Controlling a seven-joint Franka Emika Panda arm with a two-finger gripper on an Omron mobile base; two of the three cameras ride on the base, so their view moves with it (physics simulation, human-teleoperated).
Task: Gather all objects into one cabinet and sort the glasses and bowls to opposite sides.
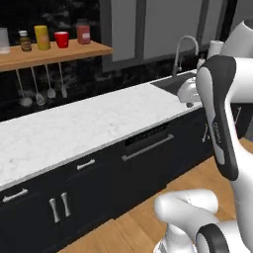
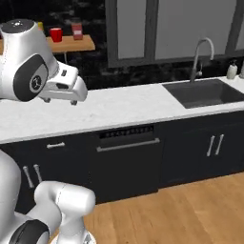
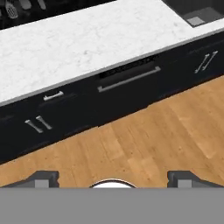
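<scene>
I am holding my pincer (image 3: pixel 113 177) spread and empty over the wooden floor, its 2 tips at the frame's bottom. The glossy red mug (image 1: pixel 62 39) is sitting on the light brown plank shelf (image 1: pixel 94 49), upper left. I judge gathering hasn't begun; next I must reach up to it.

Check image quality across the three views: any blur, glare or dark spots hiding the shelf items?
Left base view: evenly lit and sharp; red mug on the wooden shelf reads clearly, though the backsplash behind is near black. Right base view: same mug small but legible; no glare on the white counter. Hand view: slightly soft, gripper fingertips set wide apart over the floor.
</scene>
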